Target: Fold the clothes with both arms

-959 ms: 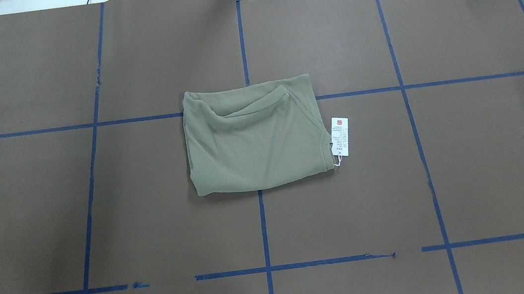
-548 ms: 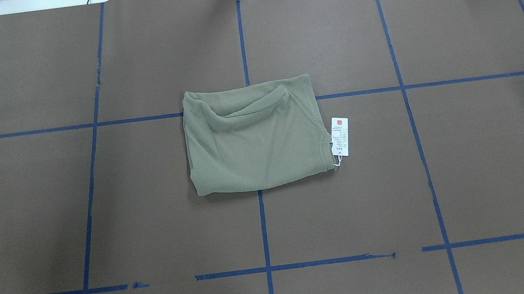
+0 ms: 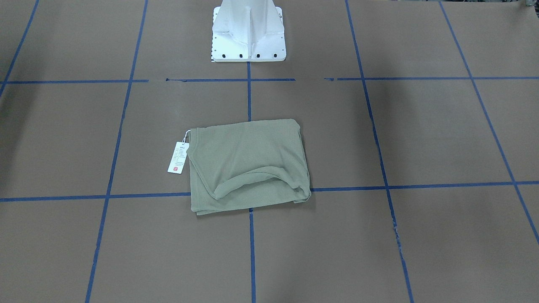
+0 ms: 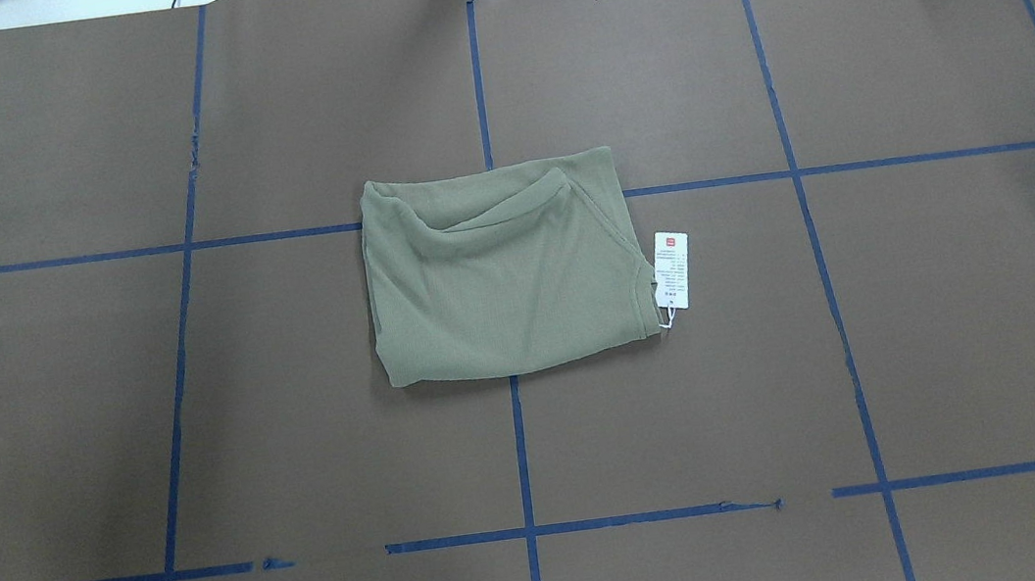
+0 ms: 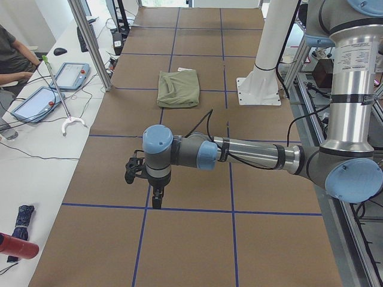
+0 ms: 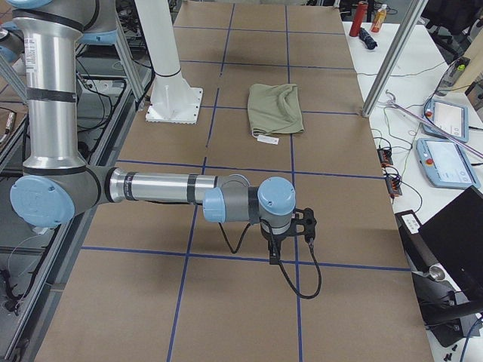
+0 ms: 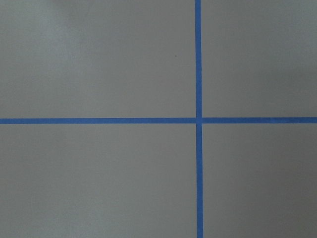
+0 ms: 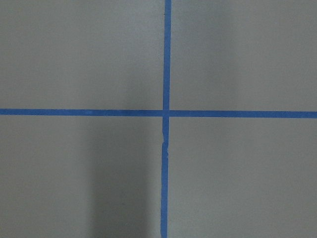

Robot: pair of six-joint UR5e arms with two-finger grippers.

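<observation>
The sage-green shirt point(image 4: 501, 273) lies folded into a compact rectangle at the table's middle, also in the front-facing view point(image 3: 248, 164). Its white hang tag point(image 4: 673, 269) lies on the paper at its right edge. Neither arm shows in the overhead or front-facing views. The left gripper point(image 5: 157, 200) shows only in the exterior left view, far from the shirt point(image 5: 178, 89), pointing down over a tape crossing. The right gripper point(image 6: 273, 256) shows only in the exterior right view, likewise far from the shirt point(image 6: 275, 109). I cannot tell whether either is open or shut. Both wrist views show only brown paper and blue tape.
Brown paper with a blue tape grid point(image 4: 520, 448) covers the table. The white pedestal base point(image 3: 248, 33) stands behind the shirt on the robot's side. Tablets point(image 5: 57, 84) and cables lie on the side table, where a seated person point(image 5: 12, 51) shows.
</observation>
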